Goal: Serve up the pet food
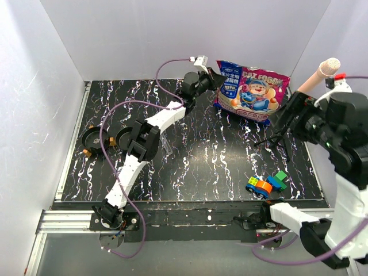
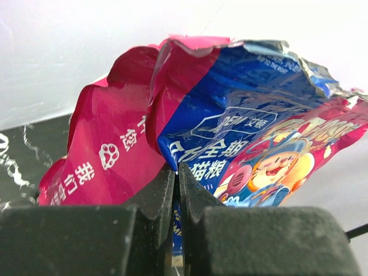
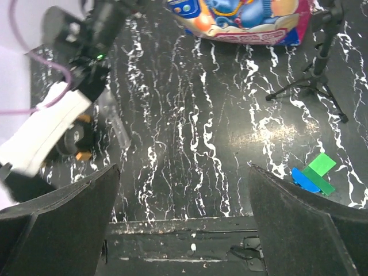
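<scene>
While left arm (image 1: pixel 154 122) lies outstretched, left pincer (image 2: pixel 175 171) clamps bag (image 2: pixel 230 103) edge.

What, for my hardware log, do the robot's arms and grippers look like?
Both the left arm and right arm have white link shells joined by black joint housings, with a purple cable looping alongside each. The left gripper and right gripper are matte black with two blocky, wedge-shaped fingers.
</scene>
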